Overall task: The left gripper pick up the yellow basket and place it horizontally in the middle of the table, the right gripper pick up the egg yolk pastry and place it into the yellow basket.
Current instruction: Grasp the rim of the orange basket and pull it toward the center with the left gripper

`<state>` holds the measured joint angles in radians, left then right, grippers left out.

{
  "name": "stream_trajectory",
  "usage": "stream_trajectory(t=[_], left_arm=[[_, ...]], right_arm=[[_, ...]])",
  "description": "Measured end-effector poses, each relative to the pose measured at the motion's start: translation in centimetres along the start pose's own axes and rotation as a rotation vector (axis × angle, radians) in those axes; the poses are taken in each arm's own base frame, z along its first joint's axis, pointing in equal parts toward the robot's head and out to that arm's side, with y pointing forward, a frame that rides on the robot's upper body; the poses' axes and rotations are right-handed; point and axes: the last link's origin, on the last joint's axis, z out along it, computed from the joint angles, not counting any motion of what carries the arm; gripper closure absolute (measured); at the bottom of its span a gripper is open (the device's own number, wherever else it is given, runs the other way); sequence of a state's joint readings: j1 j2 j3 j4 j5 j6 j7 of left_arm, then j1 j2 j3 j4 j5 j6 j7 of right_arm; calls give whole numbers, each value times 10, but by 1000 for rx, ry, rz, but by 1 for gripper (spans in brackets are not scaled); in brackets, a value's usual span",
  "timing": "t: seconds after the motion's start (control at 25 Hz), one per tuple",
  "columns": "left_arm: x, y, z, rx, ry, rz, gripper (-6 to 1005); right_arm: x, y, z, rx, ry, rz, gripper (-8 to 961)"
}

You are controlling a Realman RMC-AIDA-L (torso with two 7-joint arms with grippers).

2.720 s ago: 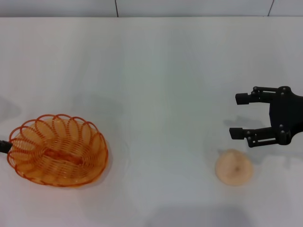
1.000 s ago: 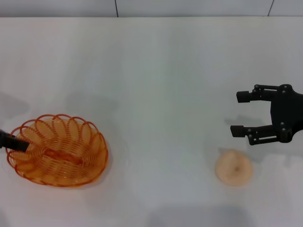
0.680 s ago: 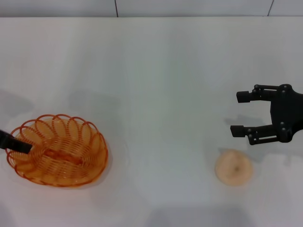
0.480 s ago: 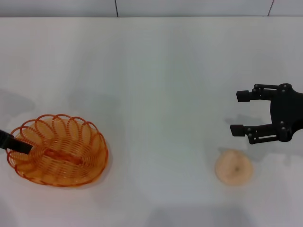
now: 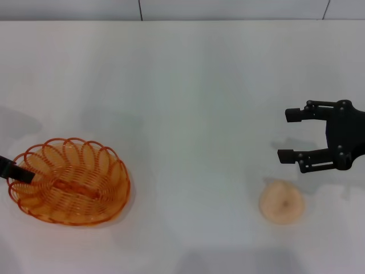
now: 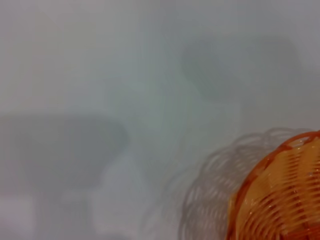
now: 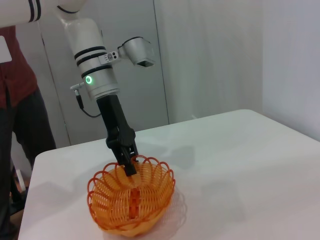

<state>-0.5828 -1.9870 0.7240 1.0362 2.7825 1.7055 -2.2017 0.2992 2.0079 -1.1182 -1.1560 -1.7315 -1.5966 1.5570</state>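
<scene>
We judge the task barely begun; the basket [image 5: 69, 181] sits at the left side of the table [image 5: 188, 103], well away from the middle, and nothing is in it. Our left gripper [image 7: 129, 161] reaches down onto the basket's rim at its outer end; the right wrist view shows its fingers straddling the looped edge, but we cannot tell whether they have closed on it. The pastry [image 5: 282, 202] lies on the table at the right, untouched; our right gripper [image 5: 296, 135] hovers just behind it with its jaws spread and empty. Still to do: lift the basket, set it crosswise in the middle, then pick the pastry and drop it in.
</scene>
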Motion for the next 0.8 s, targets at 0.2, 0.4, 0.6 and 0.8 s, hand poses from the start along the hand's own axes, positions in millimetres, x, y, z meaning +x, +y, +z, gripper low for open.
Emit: stream_trajectory(t=[0.2, 0.4, 0.6, 0.8], left_arm=[[2, -1, 2, -4, -5, -9, 726], [4, -2, 1, 6, -11, -12, 799], [8, -2, -1, 10, -4, -18, 852], [10, -3, -3, 16, 4, -31, 876]], right_arm=[[-1, 0, 0, -1, 0, -4, 96], [-2, 0, 0, -4, -1, -6, 96], [-2, 0, 0, -4, -2, -8, 96], [-3, 0, 0, -3, -2, -8, 96]])
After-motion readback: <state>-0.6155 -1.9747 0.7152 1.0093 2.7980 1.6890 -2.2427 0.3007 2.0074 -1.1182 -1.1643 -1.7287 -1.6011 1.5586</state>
